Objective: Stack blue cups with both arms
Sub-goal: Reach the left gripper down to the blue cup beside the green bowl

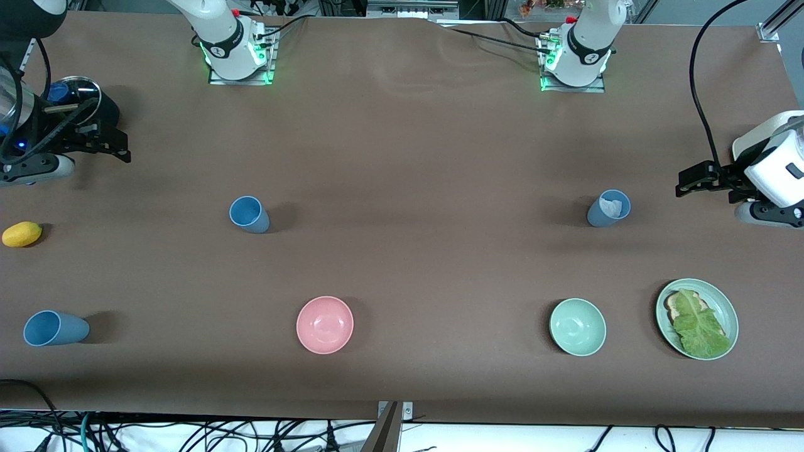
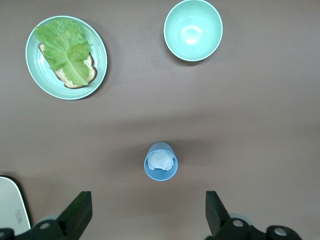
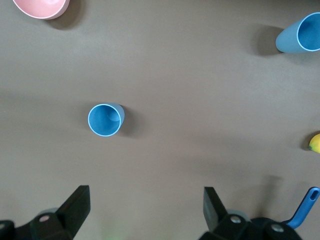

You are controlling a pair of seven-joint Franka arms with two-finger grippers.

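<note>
Right tool point(image 1: 116, 145), fingers apart, empty; nearest upright blue cup point(image 1: 249, 214) sits nearer camera than it. Left tool point(image 1: 691, 179), fingers apart, beside tissue-filled cup point(image 1: 608, 208).

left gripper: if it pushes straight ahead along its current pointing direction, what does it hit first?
Probably the grey-blue cup with white stuff in it: in the left wrist view it sits centred between the open fingers of the left gripper. Depth is unclear; if the gripper points straight down, it could meet bare table first.
</note>
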